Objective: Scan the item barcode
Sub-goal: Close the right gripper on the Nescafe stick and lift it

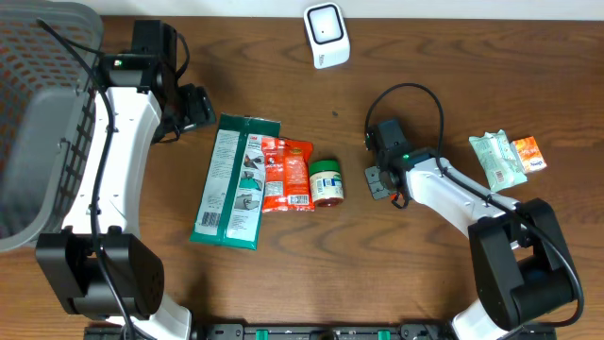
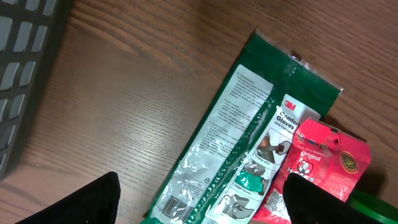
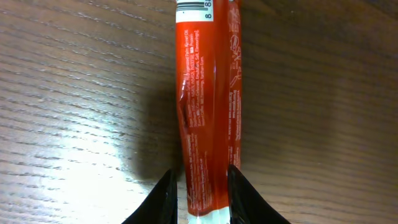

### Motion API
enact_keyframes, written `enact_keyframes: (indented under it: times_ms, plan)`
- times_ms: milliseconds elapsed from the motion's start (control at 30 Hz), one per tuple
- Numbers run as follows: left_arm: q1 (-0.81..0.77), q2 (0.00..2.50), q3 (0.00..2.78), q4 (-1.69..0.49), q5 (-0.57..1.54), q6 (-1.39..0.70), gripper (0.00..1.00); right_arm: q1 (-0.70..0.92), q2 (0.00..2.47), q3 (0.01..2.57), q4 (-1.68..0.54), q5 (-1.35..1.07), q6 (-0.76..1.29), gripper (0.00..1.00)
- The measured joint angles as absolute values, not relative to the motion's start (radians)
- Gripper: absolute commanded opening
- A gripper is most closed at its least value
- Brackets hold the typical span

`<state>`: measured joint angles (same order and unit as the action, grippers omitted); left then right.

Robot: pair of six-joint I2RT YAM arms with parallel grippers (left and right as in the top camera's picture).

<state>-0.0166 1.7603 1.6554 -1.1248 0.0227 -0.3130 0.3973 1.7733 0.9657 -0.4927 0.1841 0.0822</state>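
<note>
I've got the right fingers (image 3: 160, 202) part open around the red tube (image 3: 208, 93) at centre right of the overhead frame, left fingers (image 2: 87, 205) wide open and empty, so pickup isn't done yet and presenting its barcode (image 3: 194, 5) to the scanner (image 1: 327, 36) (top centre) remains.

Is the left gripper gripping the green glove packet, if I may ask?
No, the left gripper stands wide open, and the green glove packet lies flat on the table.

White arms (image 1: 123, 142), black fingers (image 3: 157, 198), cables (image 1: 406, 86)
</note>
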Motion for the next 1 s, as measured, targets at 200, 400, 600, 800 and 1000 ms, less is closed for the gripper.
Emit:
enact_keyframes:
  times_ms: [200, 400, 600, 800, 1000]
  plan:
    - [-0.017, 1.76, 1.655, -1.125, 0.023, -0.313, 0.84, 0.397, 1.773, 0.96, -0.488, 0.196, 0.082, 0.2]
    - [-0.017, 1.76, 1.655, -1.125, 0.023, -0.313, 0.84, 0.397, 1.773, 0.946, -0.477, 0.218, 0.078, 0.12]
    - [-0.017, 1.76, 1.655, -1.125, 0.023, -0.313, 0.84, 0.397, 1.773, 0.945, -0.477, 0.237, 0.071, 0.01]
    - [-0.017, 1.76, 1.655, -1.125, 0.023, -0.313, 0.84, 0.397, 1.772, 0.95, -0.501, 0.229, 0.07, 0.01]
    - [-0.017, 1.76, 1.655, -1.125, 0.023, -0.313, 0.84, 0.395, 1.748, 0.963, -0.574, 0.099, 0.07, 0.01]
